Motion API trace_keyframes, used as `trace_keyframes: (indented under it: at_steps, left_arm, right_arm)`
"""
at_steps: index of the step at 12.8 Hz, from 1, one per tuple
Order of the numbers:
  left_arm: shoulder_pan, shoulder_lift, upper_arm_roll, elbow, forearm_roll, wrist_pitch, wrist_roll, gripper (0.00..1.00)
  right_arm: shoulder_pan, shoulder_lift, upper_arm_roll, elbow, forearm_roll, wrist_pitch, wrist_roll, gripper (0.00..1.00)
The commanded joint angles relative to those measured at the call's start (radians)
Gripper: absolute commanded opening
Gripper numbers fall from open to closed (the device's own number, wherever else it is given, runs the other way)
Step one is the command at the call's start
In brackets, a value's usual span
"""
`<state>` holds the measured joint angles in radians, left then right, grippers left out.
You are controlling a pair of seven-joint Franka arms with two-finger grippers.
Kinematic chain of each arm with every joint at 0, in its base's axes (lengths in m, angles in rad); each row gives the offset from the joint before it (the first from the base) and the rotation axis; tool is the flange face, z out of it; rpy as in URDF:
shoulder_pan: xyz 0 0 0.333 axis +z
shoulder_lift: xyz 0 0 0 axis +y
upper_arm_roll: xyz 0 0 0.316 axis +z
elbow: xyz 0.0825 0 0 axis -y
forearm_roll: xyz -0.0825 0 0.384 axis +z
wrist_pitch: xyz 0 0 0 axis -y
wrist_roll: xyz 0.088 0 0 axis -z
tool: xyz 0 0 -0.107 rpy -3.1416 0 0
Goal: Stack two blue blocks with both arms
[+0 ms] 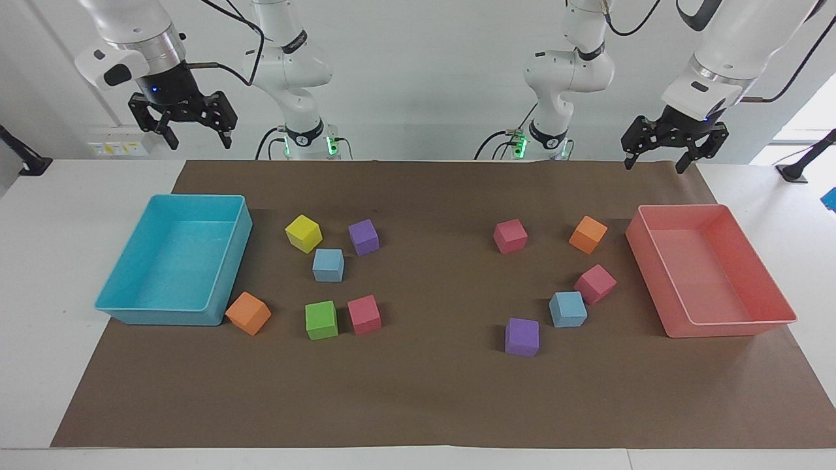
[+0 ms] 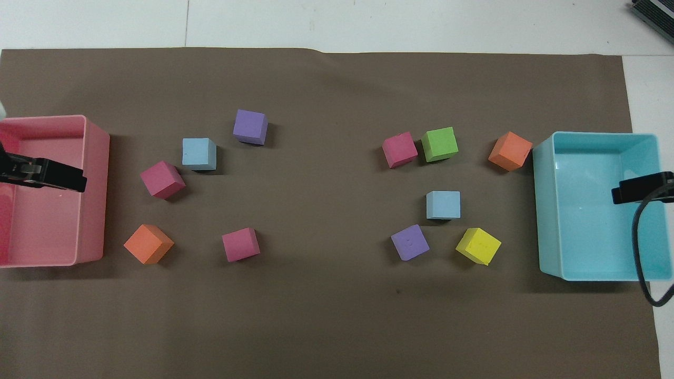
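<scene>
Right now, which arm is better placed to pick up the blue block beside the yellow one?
The right arm: its open gripper hangs over that end, near this blue block. The left gripper waits open above the pink tray.

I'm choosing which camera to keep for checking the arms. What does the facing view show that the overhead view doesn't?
Only the facing view shows much of both arms, with the left gripper and right gripper raised and open, the left over the pink tray, the right over the turquoise tray.

Only the overhead view shows a dark ribbed device at the table's corner.

Both show the two blue blocks, unstacked on the brown paper, among the other coloured cubes.
</scene>
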<state>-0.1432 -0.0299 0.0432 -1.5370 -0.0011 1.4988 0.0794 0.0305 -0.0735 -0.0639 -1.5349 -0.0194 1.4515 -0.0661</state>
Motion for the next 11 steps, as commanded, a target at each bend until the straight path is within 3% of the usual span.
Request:
trace_keyframes:
  at_steps: [1,11]
  left_arm:
    - [0.008,-0.004,-0.002,0.014,-0.013,-0.020,0.011,1.00]
    - [0.010,-0.004,-0.002,0.014,-0.013,-0.020,0.011,1.00]
  right_arm:
    - [-0.009,-0.012,0.004,-0.019,0.007,0.013,-0.006,1.00]
    - [-0.004,-0.046,0.009,-0.067,0.010,0.020,-0.004,1.00]
